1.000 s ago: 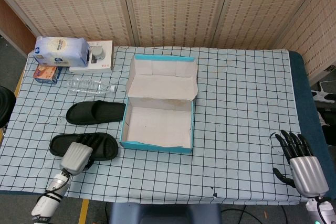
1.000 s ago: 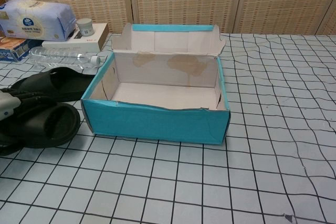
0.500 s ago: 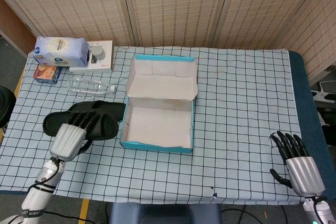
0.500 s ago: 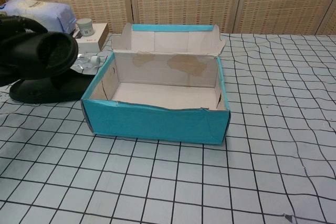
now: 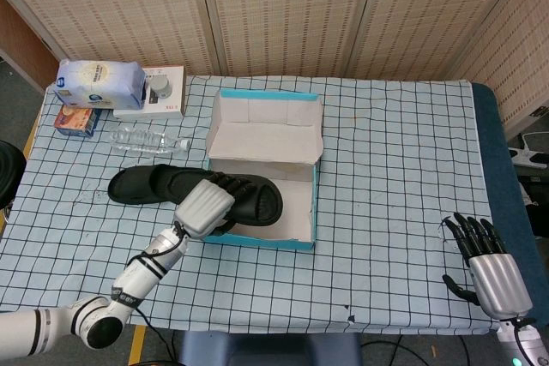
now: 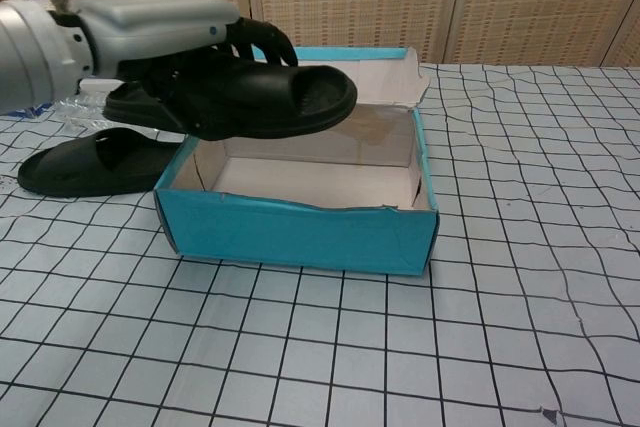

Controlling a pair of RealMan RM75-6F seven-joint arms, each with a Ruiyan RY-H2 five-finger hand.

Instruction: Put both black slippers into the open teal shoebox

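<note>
My left hand (image 5: 204, 206) (image 6: 170, 32) grips a black slipper (image 5: 254, 198) (image 6: 270, 102) and holds it in the air above the left half of the open teal shoebox (image 5: 302, 244) (image 6: 300, 232). The slipper's toe points right, over the box's bare floor. The second black slipper (image 5: 147, 183) (image 6: 90, 159) lies flat on the checked cloth just left of the box. My right hand (image 5: 493, 268) hovers open near the table's front right corner, away from everything. The chest view does not show it.
At the back left stand a tissue pack (image 5: 99, 83) (image 6: 62, 37), a white box with a small jar (image 5: 157, 92), a small carton (image 5: 75, 119) and a lying water bottle (image 5: 147, 139). The box lid (image 5: 266, 130) stands up behind the box. A folding screen backs the table.
My left hand has lifted the near slipper off the cloth and carried it right, from beside the box to above its left half. The right hand stayed put.
</note>
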